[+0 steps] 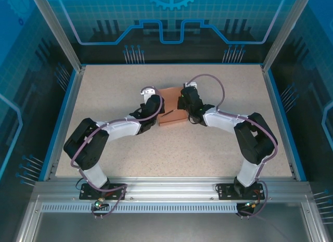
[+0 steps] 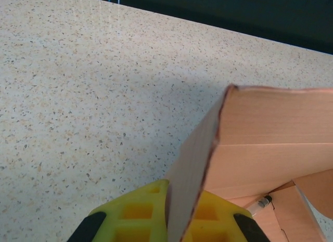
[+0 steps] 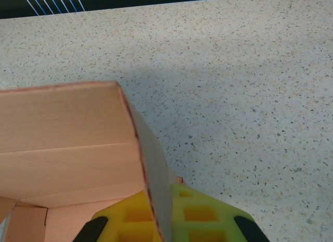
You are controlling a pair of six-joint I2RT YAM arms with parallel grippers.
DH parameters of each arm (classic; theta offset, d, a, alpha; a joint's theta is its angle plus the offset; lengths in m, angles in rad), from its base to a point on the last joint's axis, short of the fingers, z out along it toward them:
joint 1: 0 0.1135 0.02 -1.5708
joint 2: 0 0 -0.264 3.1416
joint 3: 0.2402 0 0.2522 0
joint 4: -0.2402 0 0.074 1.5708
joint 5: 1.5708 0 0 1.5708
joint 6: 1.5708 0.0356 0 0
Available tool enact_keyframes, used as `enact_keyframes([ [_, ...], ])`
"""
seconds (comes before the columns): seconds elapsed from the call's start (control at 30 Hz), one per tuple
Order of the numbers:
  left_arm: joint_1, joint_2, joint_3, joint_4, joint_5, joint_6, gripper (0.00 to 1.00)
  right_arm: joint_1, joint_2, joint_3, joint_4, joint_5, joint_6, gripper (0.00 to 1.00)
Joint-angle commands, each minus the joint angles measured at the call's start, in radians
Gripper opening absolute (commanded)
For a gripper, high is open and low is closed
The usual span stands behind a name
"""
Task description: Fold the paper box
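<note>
- Left gripper [image 2: 176,213]: jaws being kept clamped on left wall of paper box [image 1: 173,111], box sitting mid-table [image 1: 130,153] between arms.
- Risk: thin wall being creased or torn if pulled outward too hard.
- Dark stick [image 2: 261,202] lying on inner panel; likely being trapped if flap is folded over it.
- Right gripper [image 3: 156,217]: jaws being kept clamped on right wall.
- Risk: box being skewed or dragged if arms are moved unevenly.
</note>
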Motion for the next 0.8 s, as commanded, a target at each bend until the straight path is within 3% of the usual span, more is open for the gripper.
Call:
enact_keyframes([
  [0.0, -0.021, 0.009, -0.027, 0.072, -0.071, -0.045, 0.02, 0.007, -0.034, -0.043, 0.074, 0.022, 0.033, 0.0],
  [0.77, -0.1, 0.008, -0.179, 0.247, -0.161, -0.021, 0.02, 0.092, -0.076, -0.247, 0.277, 0.098, 0.091, 0.0],
])
